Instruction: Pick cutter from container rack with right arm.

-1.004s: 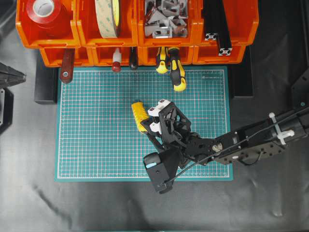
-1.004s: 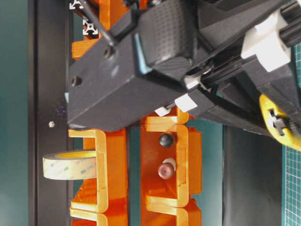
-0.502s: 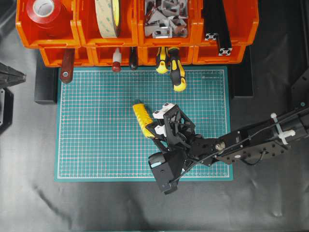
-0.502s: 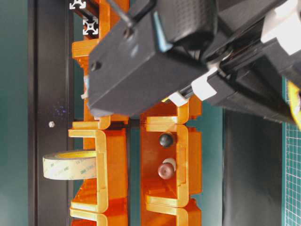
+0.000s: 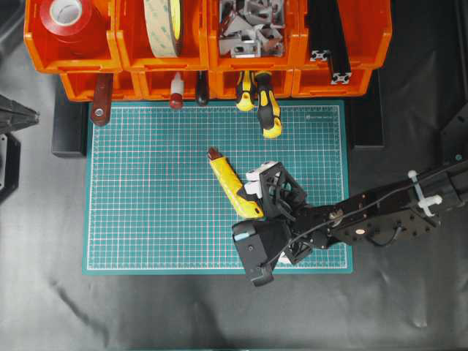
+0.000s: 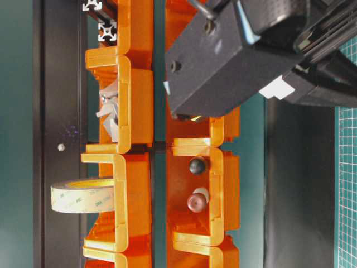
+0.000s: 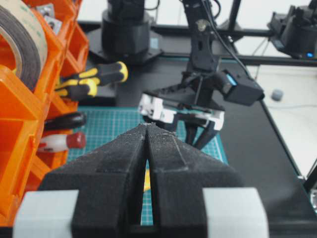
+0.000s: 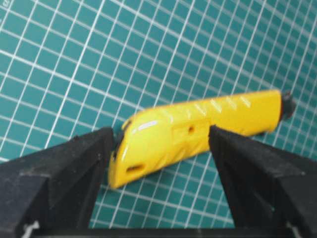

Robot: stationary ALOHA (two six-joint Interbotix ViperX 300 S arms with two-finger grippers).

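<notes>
This is a workshop or robotics lab bench. A green gridded cutting mat [image 5: 146, 190] lies on a tabletop [image 5: 146, 314] covered in black sheeting. Along the back stands a two-tier row of orange open-front storage bins [image 5: 131, 62] holding workshop stock: a red tape roll [image 5: 66, 14], a wide roll of pale double-sided tape [image 5: 162, 25], grey metal brackets [image 5: 252, 25] and black aluminium extrusion pieces [image 5: 329, 44]. Yellow-and-black screwdrivers [image 5: 263, 102] poke out of the lower bins. In the left wrist view, a black robot arm base [image 7: 126, 29] is mounted at the tabletop's far edge, with more black equipment [image 7: 294, 29] behind it.
</notes>
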